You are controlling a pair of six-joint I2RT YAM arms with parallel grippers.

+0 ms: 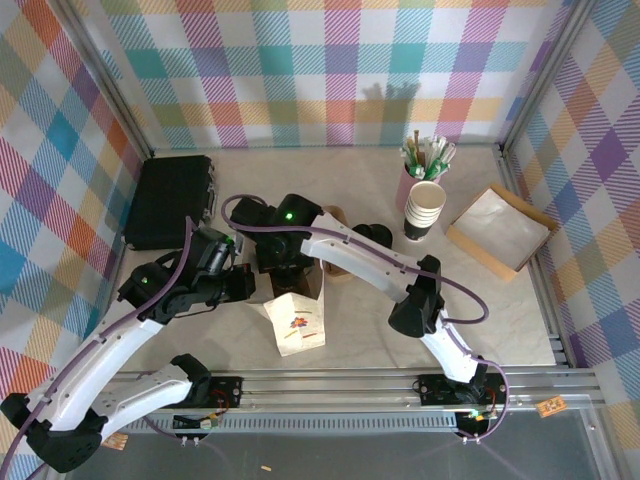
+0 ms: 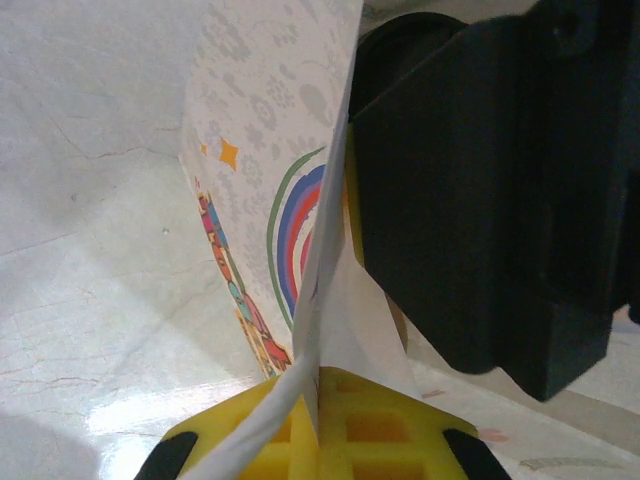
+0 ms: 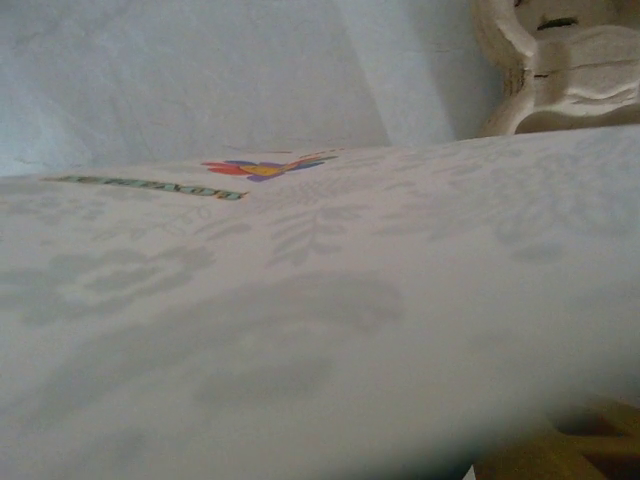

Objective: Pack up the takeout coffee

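Note:
A white paper bag (image 1: 298, 322) with a colourful print stands at the table's near middle. My left gripper (image 1: 243, 283) is shut on the bag's upper edge; in the left wrist view the paper (image 2: 318, 250) runs down between the yellow fingers (image 2: 390, 420). My right gripper (image 1: 287, 268) reaches down at the bag's mouth and its dark body (image 2: 480, 180) stands right beside the pinched edge. The right wrist view looks close along the bag's printed paper (image 3: 300, 300), so its jaws are hidden. The takeout coffee is hidden.
Loose black lids (image 1: 375, 235) lie behind the bag. A stack of lidless cups (image 1: 424, 210) and a pink cup of stirrers (image 1: 420, 165) stand at the back right, beside a cardboard tray (image 1: 500, 232). A black case (image 1: 172, 200) lies at the back left.

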